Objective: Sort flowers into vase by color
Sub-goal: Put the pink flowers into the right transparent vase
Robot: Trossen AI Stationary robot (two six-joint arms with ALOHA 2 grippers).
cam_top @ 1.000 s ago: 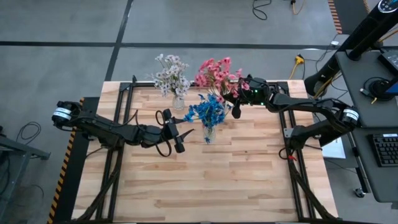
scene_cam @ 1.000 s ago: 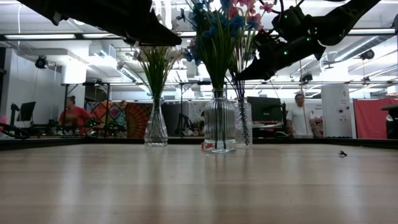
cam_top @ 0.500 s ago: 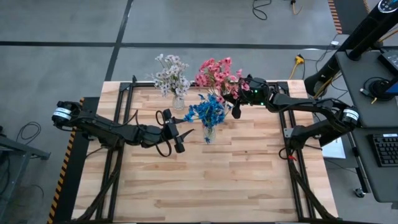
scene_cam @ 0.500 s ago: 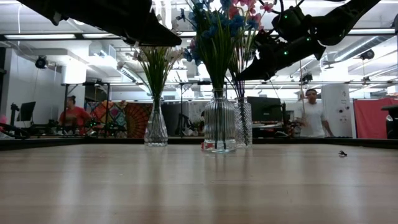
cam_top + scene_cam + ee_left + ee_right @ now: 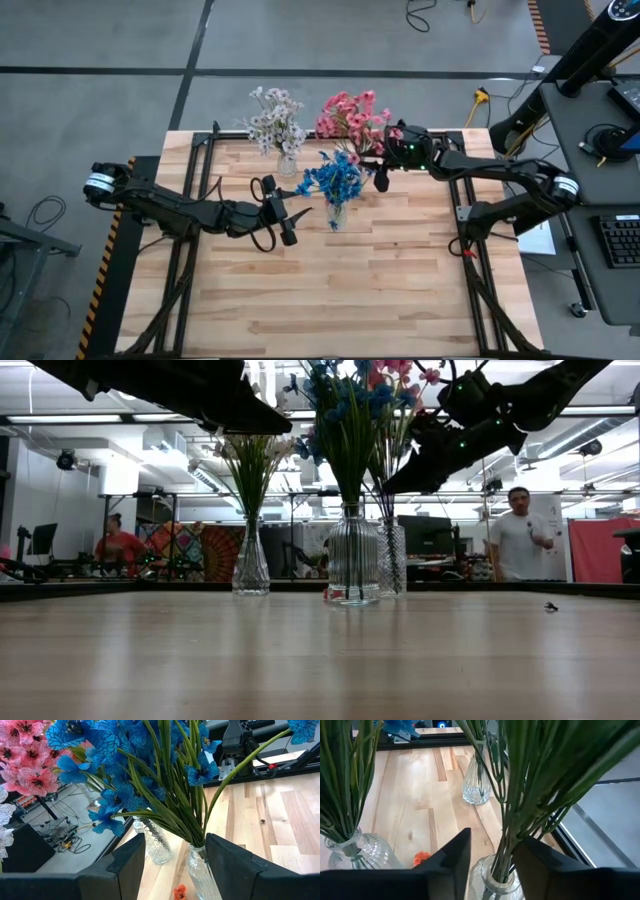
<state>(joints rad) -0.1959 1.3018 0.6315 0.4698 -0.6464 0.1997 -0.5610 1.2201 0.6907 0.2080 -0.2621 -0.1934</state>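
Three clear glass vases stand upright near the table's far edge. One bears white flowers (image 5: 275,122), one pink flowers (image 5: 350,117), and the nearest one blue flowers (image 5: 335,178). My left gripper (image 5: 285,213) is open and hangs above the table just left of the blue vase (image 5: 200,870), pointing at it. My right gripper (image 5: 381,170) is open beside the pink bunch. In its wrist view the fingers stand on either side of the green stems (image 5: 507,830), just above the pink vase's neck (image 5: 490,880). I see no touch there.
A small orange blossom (image 5: 421,857) lies on the wood at the foot of the blue vase. A tiny dark speck (image 5: 550,607) sits toward the right. The near half of the table (image 5: 350,300) is bare wood. People stand in the room beyond (image 5: 518,540).
Both arms and all three bunches have kept almost still, but my right gripper has opened. A person in the room behind the table has walked toward the right of the low view.
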